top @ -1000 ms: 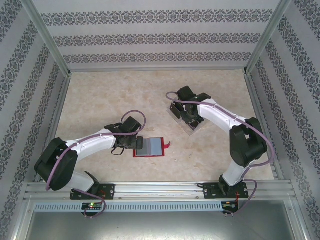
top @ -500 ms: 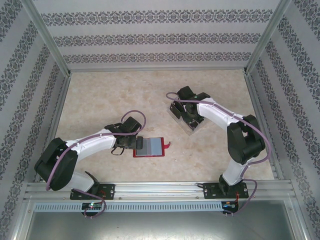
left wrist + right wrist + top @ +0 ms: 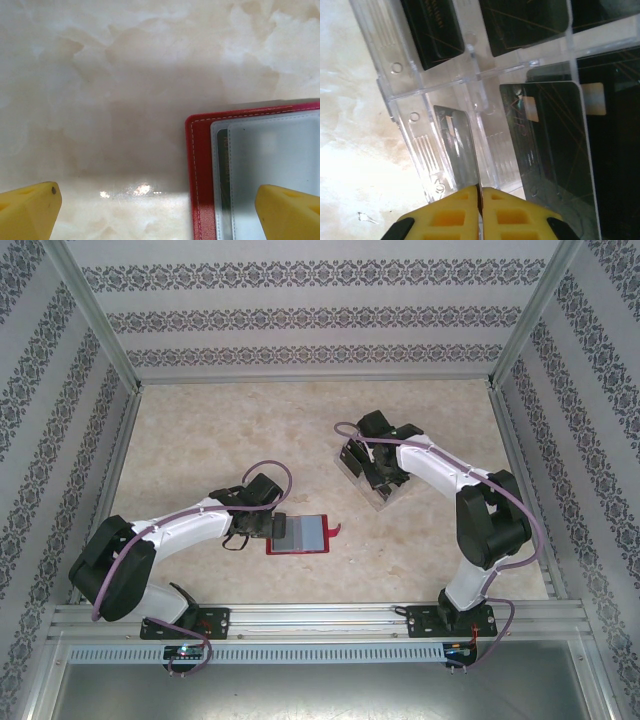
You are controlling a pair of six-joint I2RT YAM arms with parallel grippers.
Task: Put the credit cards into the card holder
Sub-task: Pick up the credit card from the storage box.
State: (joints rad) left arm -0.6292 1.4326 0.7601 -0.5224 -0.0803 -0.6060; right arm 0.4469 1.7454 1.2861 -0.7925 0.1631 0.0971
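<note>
Left claw stood spread over the surface at the left edge of the open red card holder, which lay flat. Right claw pinched one credit card edgewise over the clear tray, whose compartments held further black credit cards.

Two white-and-black arms with yellow fingers, bolted to the aluminium rail.

The left arm and right arm have white link shells, bulky black joint housings and black base plates on the rail. A mauve cable runs from each base along its arm and loops free at the end farthest from the rail. The left gripper has wedge-shaped yellow fingers, one with a small dark dot near its tip. The right gripper has yellow fingers with square recesses and black corners.
</note>
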